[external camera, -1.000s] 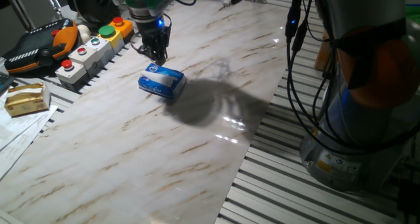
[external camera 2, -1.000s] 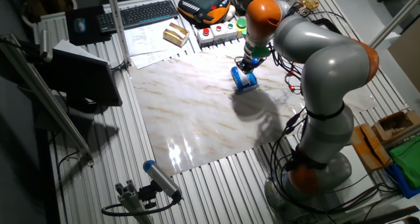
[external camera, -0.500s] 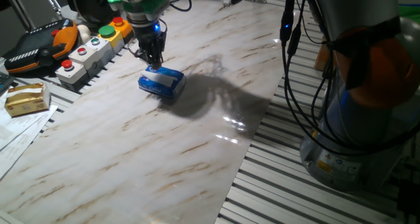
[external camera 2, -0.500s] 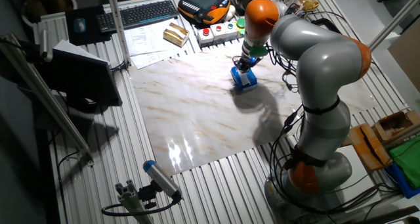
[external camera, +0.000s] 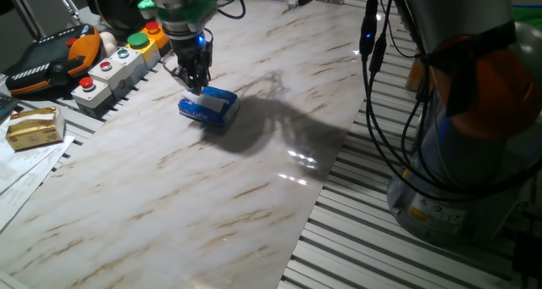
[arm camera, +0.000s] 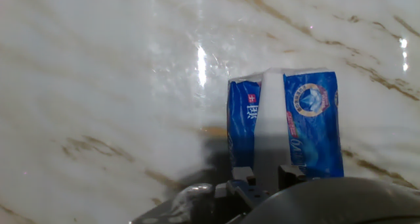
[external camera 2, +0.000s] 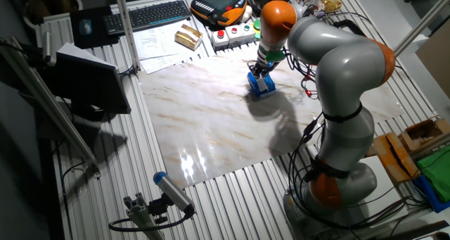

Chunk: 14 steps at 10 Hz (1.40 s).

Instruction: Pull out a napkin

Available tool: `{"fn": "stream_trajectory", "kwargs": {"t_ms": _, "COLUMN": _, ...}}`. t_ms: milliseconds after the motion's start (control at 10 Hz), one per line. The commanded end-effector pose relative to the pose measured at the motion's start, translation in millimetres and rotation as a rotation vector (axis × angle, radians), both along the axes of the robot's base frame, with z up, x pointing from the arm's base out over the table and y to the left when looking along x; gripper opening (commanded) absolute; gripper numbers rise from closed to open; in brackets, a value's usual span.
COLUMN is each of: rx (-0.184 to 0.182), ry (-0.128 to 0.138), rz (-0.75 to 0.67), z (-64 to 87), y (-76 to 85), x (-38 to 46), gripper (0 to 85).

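Tissue pack (external camera: 208, 108) on table (external camera: 254, 179) w/ end effector (external camera: 195, 84) right above it.

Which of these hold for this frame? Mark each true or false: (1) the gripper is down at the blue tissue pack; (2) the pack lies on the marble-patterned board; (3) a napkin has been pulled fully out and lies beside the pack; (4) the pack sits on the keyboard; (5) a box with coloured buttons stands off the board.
1. True: the gripper is down at one end of the blue tissue pack.
2. True: it lies on the marble-patterned board.
3. False: no loose napkin lies on the board; only a white strip shows along the pack's top.
4. False: the keyboard is off the board, far from the pack.
5. True: the button box stands beside the board.
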State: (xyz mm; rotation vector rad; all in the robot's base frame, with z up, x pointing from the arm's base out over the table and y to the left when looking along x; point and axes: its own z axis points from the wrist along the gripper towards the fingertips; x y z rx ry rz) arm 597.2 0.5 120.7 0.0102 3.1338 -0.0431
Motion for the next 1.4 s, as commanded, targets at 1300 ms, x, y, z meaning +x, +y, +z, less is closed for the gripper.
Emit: {"fn": "stream_trajectory", "kwargs": {"t_ms": 1300, "rx": -0.013, "ry": -0.035, "rz": 0.031, "z": -36.8, "y": -16.0, "x": 6.6, "gripper": 39.7}}
